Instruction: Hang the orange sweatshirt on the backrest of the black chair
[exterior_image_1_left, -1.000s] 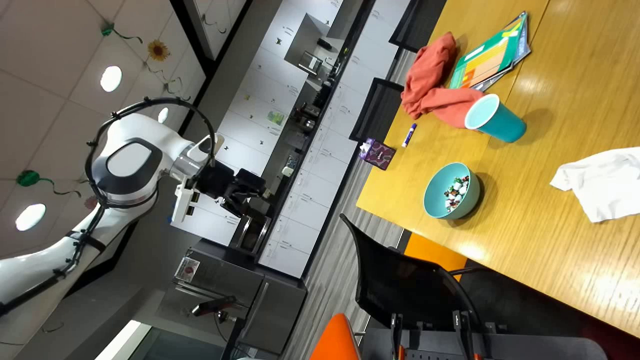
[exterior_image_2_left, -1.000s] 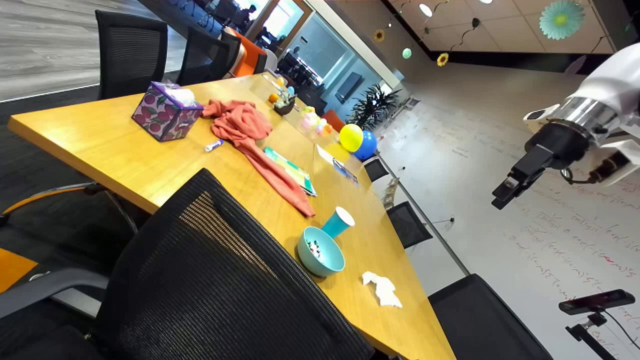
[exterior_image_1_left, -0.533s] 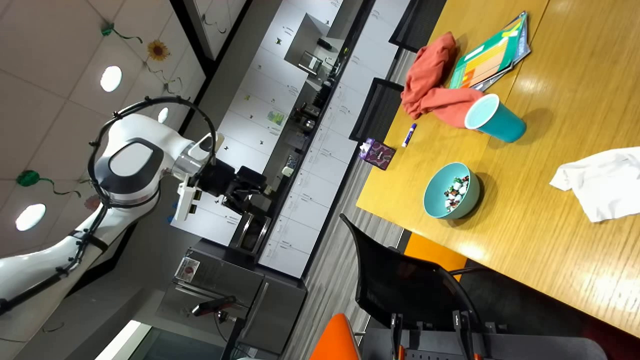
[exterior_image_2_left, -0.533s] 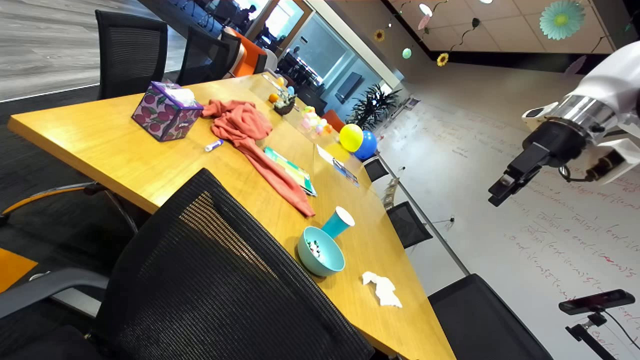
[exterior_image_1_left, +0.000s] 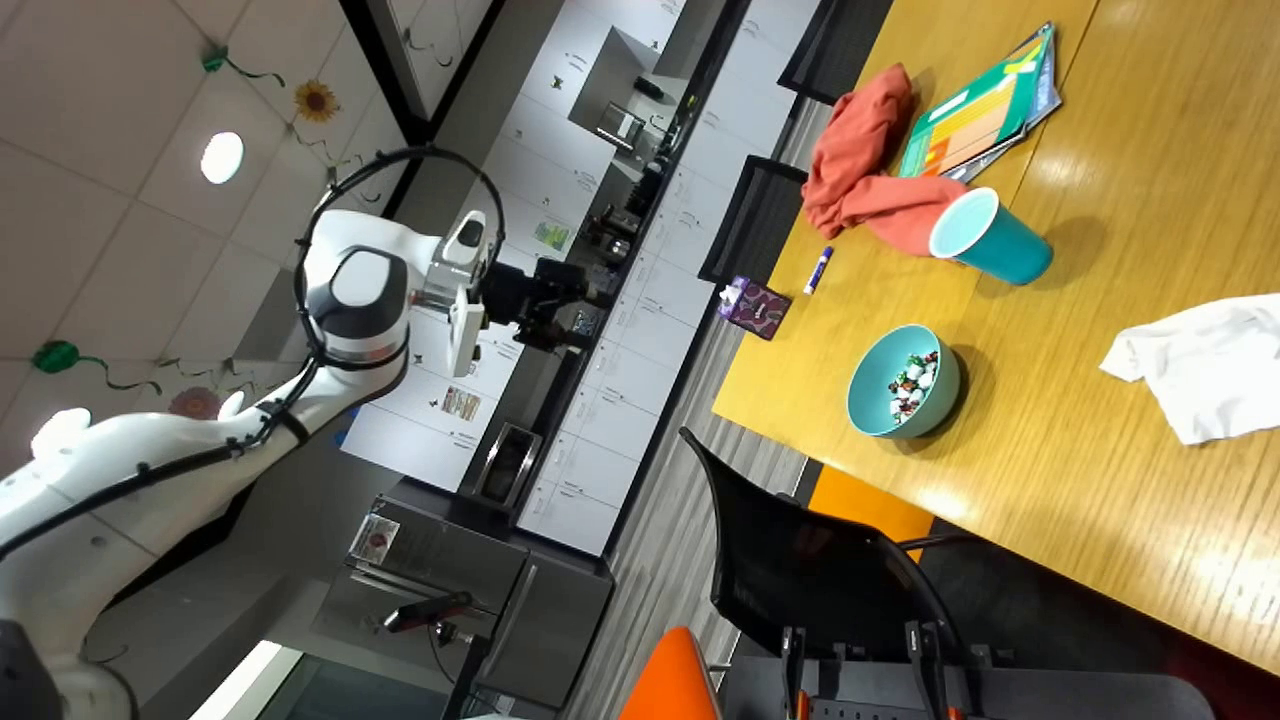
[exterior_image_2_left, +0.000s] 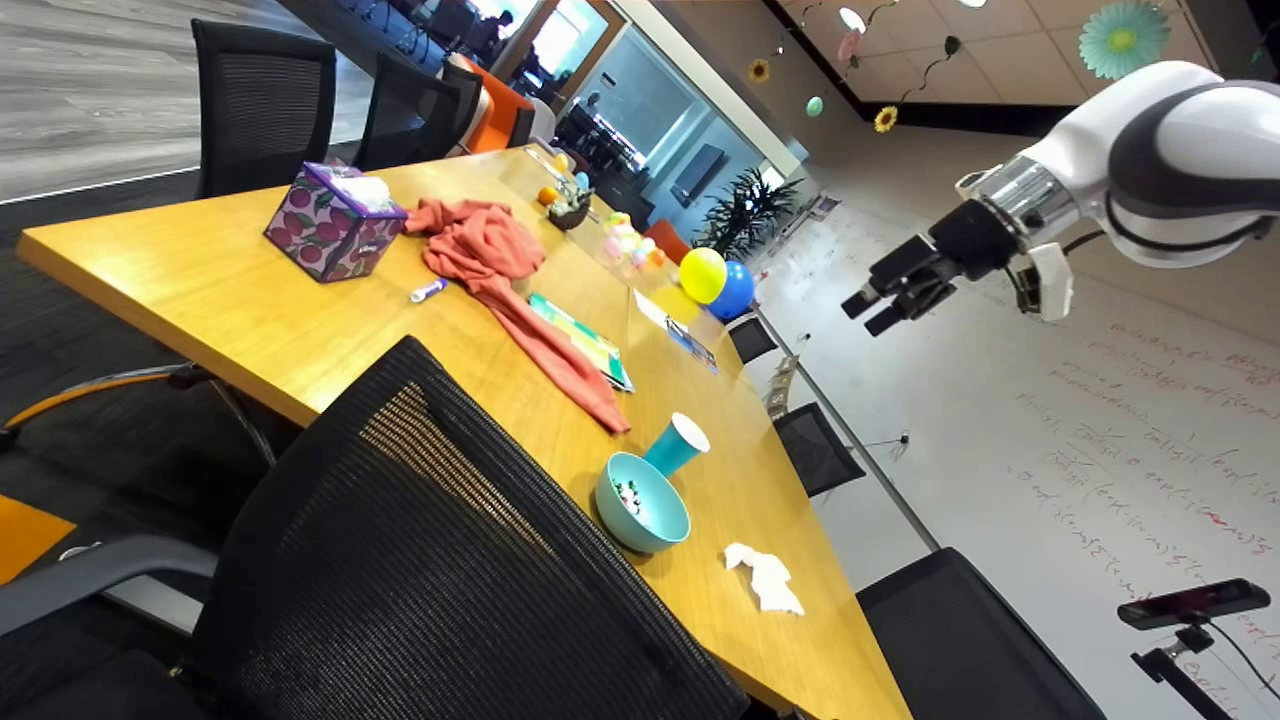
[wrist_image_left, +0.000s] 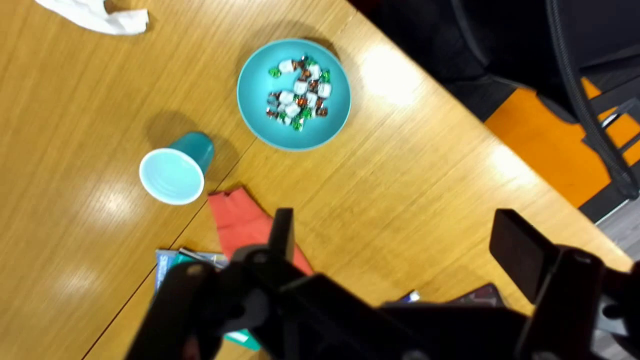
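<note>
Nearer to the orange sweatshirt (exterior_image_2_left: 485, 245) in both exterior views than half a second ago, my Robotiq gripper (exterior_image_2_left: 869, 313) has swung across; the sweatshirt has not stirred. It lies rumpled on the wooden table (exterior_image_2_left: 180, 270), one sleeve (exterior_image_2_left: 552, 358) stretched toward a teal cup (exterior_image_2_left: 670, 450). I judge this the approach, with grasping and hanging both undone. In the wrist view, the gripper's two fingers (wrist_image_left: 283, 232) stand wide apart, grasping nothing and touching nothing. The black chair's mesh backrest (exterior_image_2_left: 420, 560), foremost in an exterior view, carries no clothing.
</note>
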